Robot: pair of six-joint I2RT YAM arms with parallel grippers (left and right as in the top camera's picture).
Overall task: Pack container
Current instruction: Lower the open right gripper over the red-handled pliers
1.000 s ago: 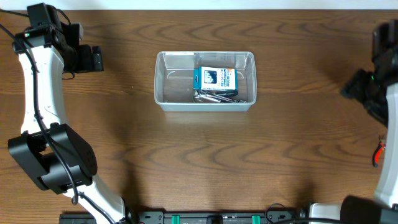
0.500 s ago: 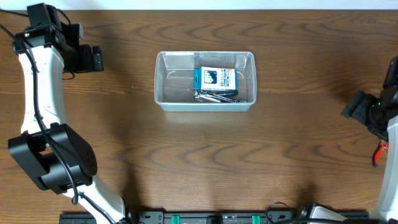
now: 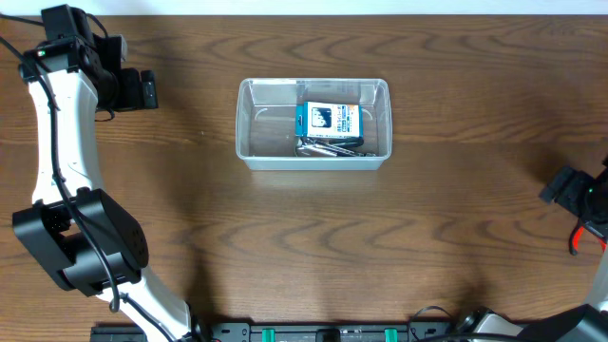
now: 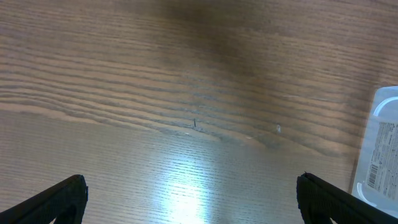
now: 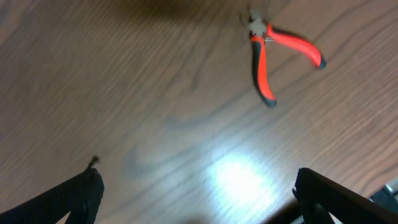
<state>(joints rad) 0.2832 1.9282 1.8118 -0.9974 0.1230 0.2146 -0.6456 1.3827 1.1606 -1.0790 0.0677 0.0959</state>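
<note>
The clear container (image 3: 270,125) stands mid-table, holding a blue-and-white box (image 3: 329,118) and some metal tools (image 3: 329,145). Its corner shows at the right edge of the left wrist view as a pale container (image 4: 380,149). My left gripper (image 3: 142,90) hovers open over bare wood at the far left, well left of the tub; the left gripper (image 4: 191,193) has nothing between its fingers. Red-handled pliers (image 5: 277,53) lie on the table ahead of my open, empty right gripper (image 5: 196,199). Overhead, the right gripper (image 3: 568,188) sits at the right edge, just above the pliers (image 3: 577,235).
Dark wood tabletop (image 3: 313,247) stretches all around the tub. The left arm's base (image 3: 218,332) stands at the front left. A black rail (image 3: 323,332) runs along the front edge.
My right arm has slid toward the front along the table's right edge, nearer the pliers. The left arm and the tub have not moved.
</note>
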